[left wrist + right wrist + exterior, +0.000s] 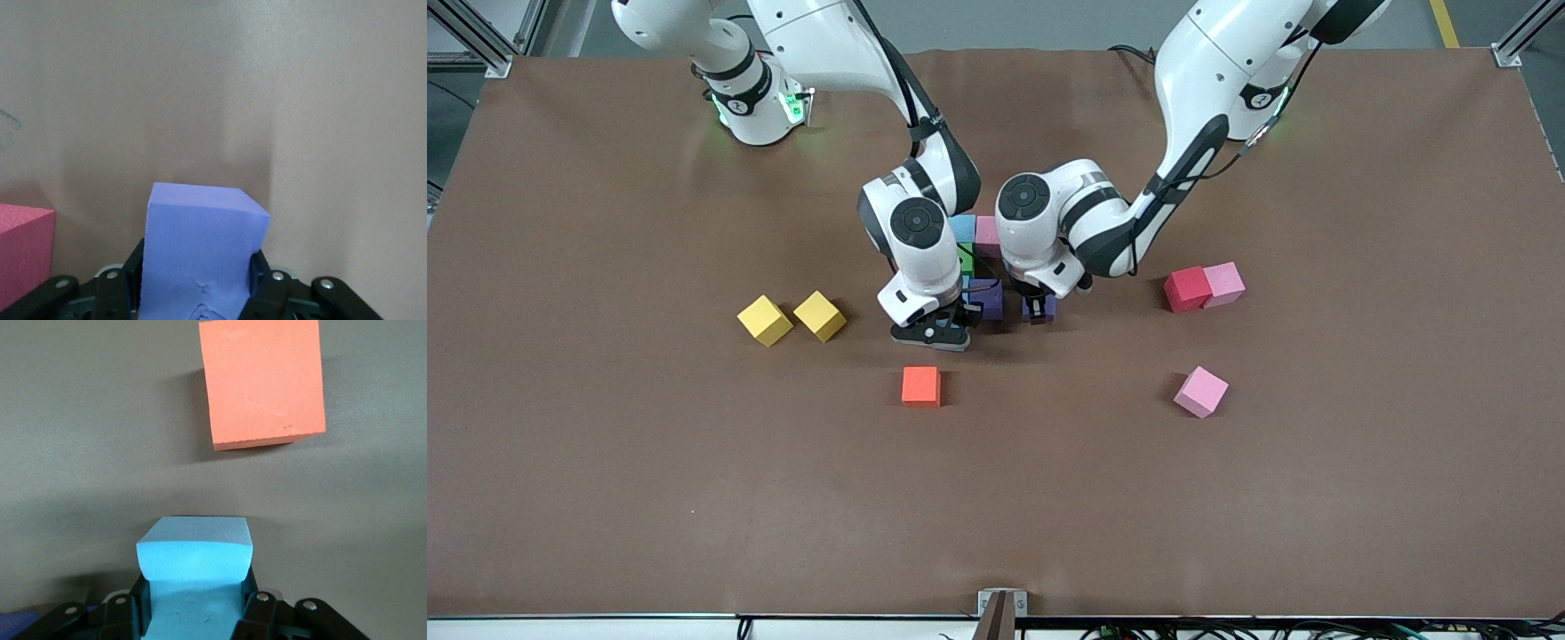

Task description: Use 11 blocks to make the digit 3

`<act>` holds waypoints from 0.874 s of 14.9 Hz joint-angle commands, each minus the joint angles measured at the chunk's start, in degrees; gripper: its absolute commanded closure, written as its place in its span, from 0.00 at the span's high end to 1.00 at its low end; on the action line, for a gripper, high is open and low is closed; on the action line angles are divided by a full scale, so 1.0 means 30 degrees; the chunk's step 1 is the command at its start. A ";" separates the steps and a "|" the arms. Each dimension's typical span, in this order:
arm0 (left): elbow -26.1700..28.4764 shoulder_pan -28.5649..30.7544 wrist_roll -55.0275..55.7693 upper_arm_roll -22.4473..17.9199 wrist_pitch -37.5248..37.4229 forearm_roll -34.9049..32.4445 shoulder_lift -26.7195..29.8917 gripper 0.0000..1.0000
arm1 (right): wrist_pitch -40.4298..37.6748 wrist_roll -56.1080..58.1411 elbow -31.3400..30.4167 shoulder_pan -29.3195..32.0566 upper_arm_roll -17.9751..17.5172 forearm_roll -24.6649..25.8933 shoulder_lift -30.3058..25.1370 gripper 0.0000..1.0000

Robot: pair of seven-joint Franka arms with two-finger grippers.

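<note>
Your right gripper (193,613) is clamping a light blue cube (195,553) and your left gripper (200,293) is squeezing a purple cube (200,250), both down at the camera-side edge of the half-built 3 (980,267) mid-table, so you're basically placing two pieces at once. In the front view the right gripper (934,331) is sitting low beside another purple block (985,298), and the left gripper (1036,311) is sitting just on that block's left-arm side with its cube (1047,307) peeking out. What's showing of the stack is a blue (962,228), a pink (987,235) and a green (966,258) under the wrists; the rest is hidden, so I can't tell how many are in. I'd say the trick here is getting each cube flush against its neighbour and flat on the table before you're letting go, since foam springs back and nudges things. The two wrists are nearly touching, so I'd be lifting them straight up one at a time. Still waiting loose: the orange cube (920,386) nearest the camera, a pink one (1200,391), and a red (1187,290) and pink (1224,284) pair touching each other toward the left arm's end. Leave the two yellow cubes (791,318) alone.
</note>
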State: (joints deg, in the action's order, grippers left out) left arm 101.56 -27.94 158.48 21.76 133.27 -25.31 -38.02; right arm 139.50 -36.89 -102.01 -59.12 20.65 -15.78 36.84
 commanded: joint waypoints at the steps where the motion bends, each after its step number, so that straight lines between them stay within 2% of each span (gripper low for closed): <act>1: 0.0776 -0.0617 0.3800 -0.0136 0.0520 -0.1606 0.0223 0.28 | 0.0317 0.0140 -0.0361 -0.0187 0.0060 0.0017 -0.0006 0.03; 13: 0.0572 -0.0765 0.5504 -0.0077 0.1193 -0.1962 0.0018 0.28 | 0.0347 0.0052 -0.0331 -0.0187 -0.0233 -0.0071 -0.0006 0.03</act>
State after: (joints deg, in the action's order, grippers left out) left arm 102.35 -29.02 160.51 21.59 135.12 -28.18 -37.84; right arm 139.69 -36.87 -102.00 -59.13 20.37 -15.78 37.26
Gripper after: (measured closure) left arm 0.401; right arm 0.471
